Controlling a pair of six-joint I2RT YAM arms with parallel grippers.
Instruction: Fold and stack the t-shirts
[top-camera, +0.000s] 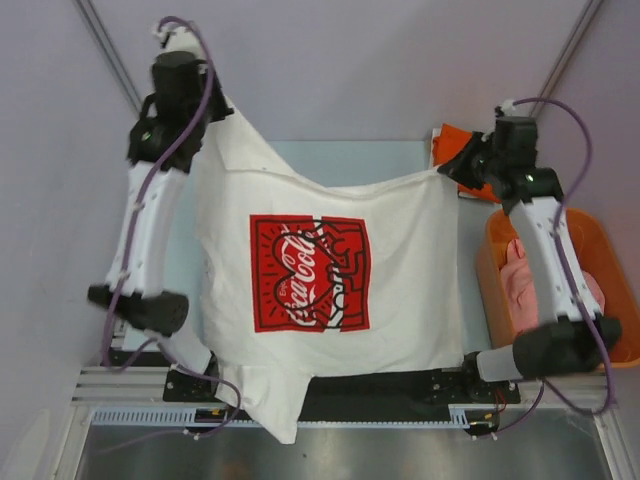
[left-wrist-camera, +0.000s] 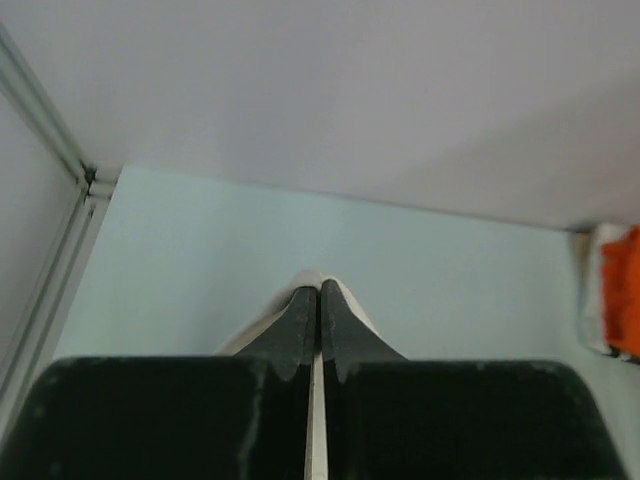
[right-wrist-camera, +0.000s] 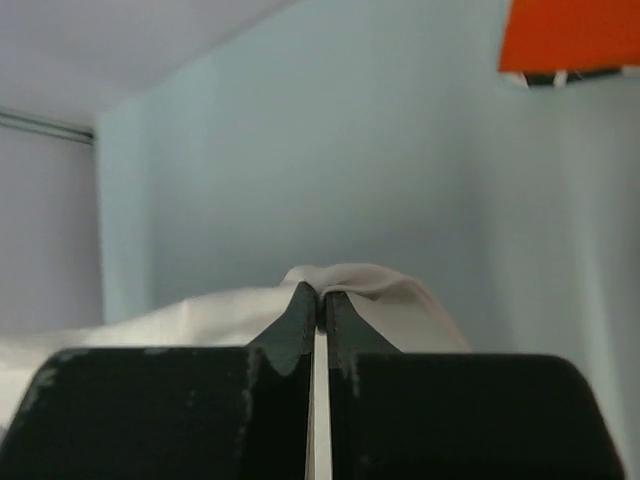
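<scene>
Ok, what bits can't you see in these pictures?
Top view: the white t-shirt hides the table under it.
Top view: the right arm covers part of the pink t-shirt in the basket.
Both wrist views: the orange t-shirt is cut off by the picture edge.

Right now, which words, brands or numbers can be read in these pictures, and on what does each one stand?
"Coca-Cola": white script, turned sideways, in the red chest print of the white t-shirt.
Nothing else is readable; both wrist views show no text.
</scene>
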